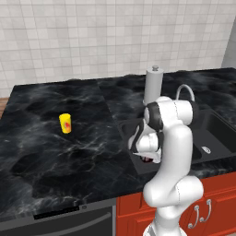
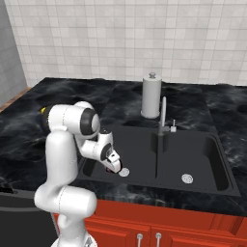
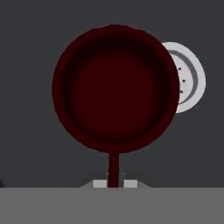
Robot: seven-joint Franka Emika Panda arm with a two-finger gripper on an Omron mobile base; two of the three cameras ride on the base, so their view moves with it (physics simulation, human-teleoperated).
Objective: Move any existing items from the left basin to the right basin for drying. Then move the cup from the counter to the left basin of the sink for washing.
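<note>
Our hand [image 2: 115, 165] sits low in the left basin [image 2: 135, 149]. Directly ahead of it lies the frying pan [image 3: 114, 89], over the basin floor, with the drain [image 3: 186, 76] just beside the pan. Right of the hand, past the faucet [image 2: 162, 118], lies the right basin [image 2: 202, 157]. Far left of the hand, the cup [image 1: 65, 123] stands on the bench [image 1: 50, 147].
</note>
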